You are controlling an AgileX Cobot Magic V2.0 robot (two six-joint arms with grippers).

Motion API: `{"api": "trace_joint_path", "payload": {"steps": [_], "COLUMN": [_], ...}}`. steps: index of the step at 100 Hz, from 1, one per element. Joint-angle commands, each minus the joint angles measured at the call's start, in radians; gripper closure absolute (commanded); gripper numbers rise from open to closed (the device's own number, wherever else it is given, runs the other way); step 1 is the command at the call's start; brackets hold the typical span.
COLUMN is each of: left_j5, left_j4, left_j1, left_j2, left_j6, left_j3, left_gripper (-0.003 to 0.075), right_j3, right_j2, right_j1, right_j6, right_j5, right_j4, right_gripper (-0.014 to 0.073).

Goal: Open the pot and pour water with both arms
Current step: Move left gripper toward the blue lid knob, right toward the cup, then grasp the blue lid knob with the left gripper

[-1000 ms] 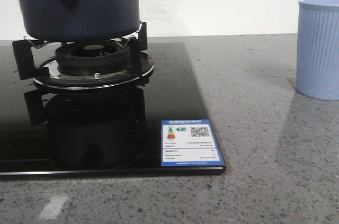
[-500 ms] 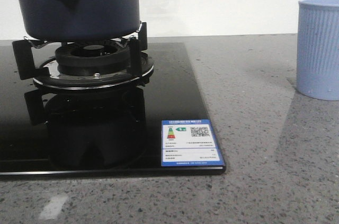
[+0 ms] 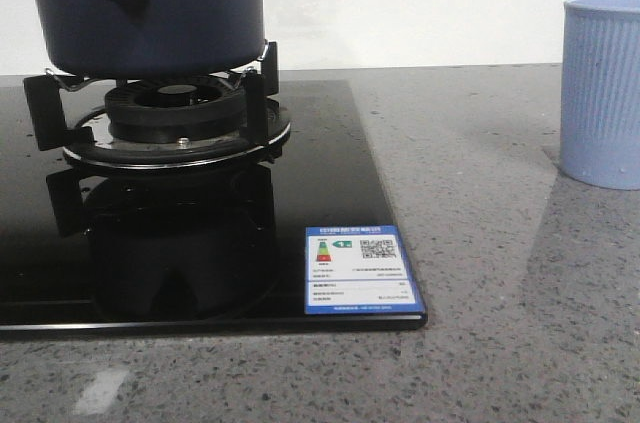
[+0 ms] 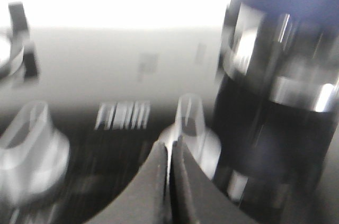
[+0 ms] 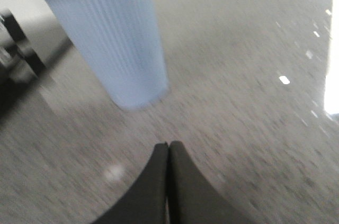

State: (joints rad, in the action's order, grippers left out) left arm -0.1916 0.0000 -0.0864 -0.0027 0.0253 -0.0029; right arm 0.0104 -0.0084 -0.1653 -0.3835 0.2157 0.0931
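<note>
While the pot [image 3: 150,8] is seated on the burner grate [image 3: 160,108] | left gripper [image 4: 170,152] fingers pressed together, nothing held | right gripper [image 5: 168,152] fingers pressed together near ribbed cup [image 5: 108,36]

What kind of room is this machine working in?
Probably a kitchen, or a mock-up of one: a dark blue pot sits on a gas burner set into a black glass hob, on a grey stone-look countertop.

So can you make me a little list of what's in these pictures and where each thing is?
pot: dark blue pot sitting on the burner of the black stove
cup: light blue ribbed cup standing upright on the grey counter, off to the right of the stove
sticker: blue and white label at the stove's front right corner
left hand: shut, empty
right hand: shut, empty, near the cup
</note>
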Motion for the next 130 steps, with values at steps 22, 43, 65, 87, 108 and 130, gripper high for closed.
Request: {"api": "trace_joint_path", "payload": {"steps": [22,43,65,87,108,130], "left_j5": [0.379,0.432,-0.026,-0.194,-0.342,-0.486], "left_j4": [-0.292,-0.426,-0.304,-0.277,-0.400,-0.649], "left_j1": [0.002,0.002,0.002,0.002,-0.081,-0.233], "left_j2": [-0.025,-0.025,0.081,0.331,0.514,0.646], "left_j6": [0.006,0.006,-0.010,-0.145,-0.262,-0.424], "left_j3": [0.013,-0.014,-0.266,-0.527,-0.767,-0.959], "left_gripper": [0.0740,0.0740,0.0740,0.0739,0.0739,0.0739], "right_j3": [0.024,-0.027,-0.234,-0.465,-0.655,-0.780], "right_j2": [-0.019,-0.019,0.075,0.268,0.402,0.475], "right_j1": [-0.001,-0.001,-0.001,-0.001,-0.001,-0.001], "right_j6": [0.010,0.008,0.037,0.037,0.039,0.111], "right_j5": [-0.396,-0.392,-0.103,0.160,0.377,0.554], "right_j4": [-0.256,-0.263,-0.104,-0.010,-0.107,-0.239], "right_gripper": [0.0662,0.0662,0.0662,0.0662,0.0663,0.0663]}}
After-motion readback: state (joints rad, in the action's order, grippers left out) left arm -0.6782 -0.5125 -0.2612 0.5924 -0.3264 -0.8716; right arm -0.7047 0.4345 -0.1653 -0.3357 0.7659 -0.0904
